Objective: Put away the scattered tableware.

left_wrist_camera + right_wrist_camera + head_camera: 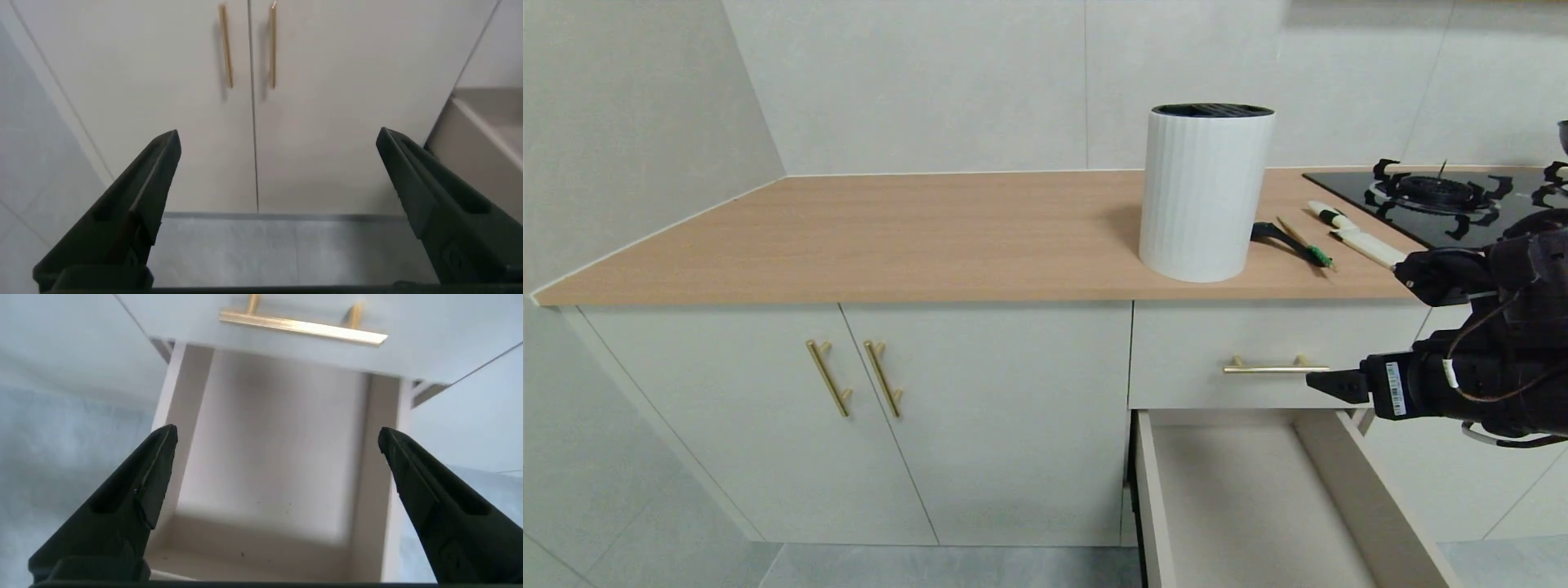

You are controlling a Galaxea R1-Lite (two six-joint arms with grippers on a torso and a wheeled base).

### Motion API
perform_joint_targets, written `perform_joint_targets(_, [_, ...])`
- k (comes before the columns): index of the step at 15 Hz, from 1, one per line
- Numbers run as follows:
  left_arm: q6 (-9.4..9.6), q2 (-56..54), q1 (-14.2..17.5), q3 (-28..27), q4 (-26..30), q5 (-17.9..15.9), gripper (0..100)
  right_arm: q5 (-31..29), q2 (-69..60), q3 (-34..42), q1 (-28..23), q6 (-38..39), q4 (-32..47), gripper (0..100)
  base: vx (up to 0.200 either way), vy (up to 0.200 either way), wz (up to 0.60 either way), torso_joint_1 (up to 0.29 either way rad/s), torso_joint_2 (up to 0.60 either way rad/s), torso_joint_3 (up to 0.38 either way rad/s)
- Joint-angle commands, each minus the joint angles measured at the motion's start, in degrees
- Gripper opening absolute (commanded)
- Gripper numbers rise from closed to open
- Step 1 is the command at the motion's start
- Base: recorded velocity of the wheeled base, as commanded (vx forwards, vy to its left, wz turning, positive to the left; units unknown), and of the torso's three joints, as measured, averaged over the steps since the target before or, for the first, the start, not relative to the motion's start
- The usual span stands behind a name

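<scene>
A black spoon (1276,234), a pair of chopsticks (1307,244) with green ends and two white-handled utensils (1349,231) lie on the wooden counter (915,237), just right of a tall white ribbed holder (1205,196). Below them a drawer (1232,490) is pulled out, its inside bare (282,449). My right gripper (1356,327) (278,434) hangs open over that drawer at the right, below counter level, holding nothing. My left gripper (278,139) is open and faces the white cabinet doors (327,106) low down, nothing between its fingers.
A black gas hob (1437,196) sits at the counter's far right. The shut upper drawer has a gold handle (1274,368) (302,325). The two cabinet doors carry gold handles (854,377) (248,45). A tiled wall backs the counter; its left stretch is bare.
</scene>
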Motion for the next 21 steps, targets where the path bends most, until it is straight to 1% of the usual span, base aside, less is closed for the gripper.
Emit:
perform_joint_targets(1, [-0.01, 0.1, 0.0, 0.0, -0.1, 0.0, 100, 0.0, 0.4, -0.1, -0.5, -0.1, 0.0, 100, 0.000, 0.000, 0.00, 0.178, -0.48, -0.281])
perform_joint_targets(9, [-0.01, 0.1, 0.0, 0.0, -0.1, 0.0, 100, 0.0, 1.3, -0.1, -0.6, -0.2, -0.4, 100, 0.000, 0.000, 0.00, 0.196, -0.49, -0.287])
perform_joint_targets(10, [-0.01, 0.1, 0.0, 0.0, -0.1, 0.0, 100, 0.0, 1.6, -0.1, -0.6, -0.2, -0.5, 100, 0.000, 0.000, 0.00, 0.144, -0.32, -0.183])
perform_joint_targets(13, [-0.01, 0.1, 0.0, 0.0, -0.1, 0.0, 100, -0.3, 3.2, -0.3, -0.6, -0.4, -3.9, 100, 0.000, 0.000, 0.00, 0.048, -0.11, -0.059])
perform_joint_targets(14, [-0.01, 0.1, 0.0, 0.0, -0.1, 0.0, 100, -0.8, 4.2, -1.3, -0.7, -0.5, -6.8, 100, 0.000, 0.000, 0.00, 0.000, 0.00, 0.000])
perform_joint_targets(15, [-0.01, 0.1, 0.0, 0.0, -0.1, 0.0, 100, -0.8, 5.6, -3.8, -1.4, -0.4, -7.4, 100, 0.000, 0.000, 0.00, 0.000, 0.00, 0.000])
perform_joint_targets(18, [-0.01, 0.1, 0.0, 0.0, -0.1, 0.0, 100, -3.1, 12.9, -14.5, -3.8, 1.3, -4.2, 100, 0.000, 0.000, 0.00, 0.000, 0.00, 0.000])
perform_joint_targets(20, [-0.01, 0.1, 0.0, 0.0, -0.1, 0.0, 100, -5.0, 17.2, -18.4, -4.8, 7.0, -2.1, 100, 0.000, 0.000, 0.00, 0.000, 0.00, 0.000])
perform_joint_targets(21, [-0.01, 0.1, 0.0, 0.0, -0.1, 0.0, 100, -6.1, 18.0, -19.0, -5.2, 7.5, -1.8, 100, 0.000, 0.000, 0.00, 0.000, 0.00, 0.000])
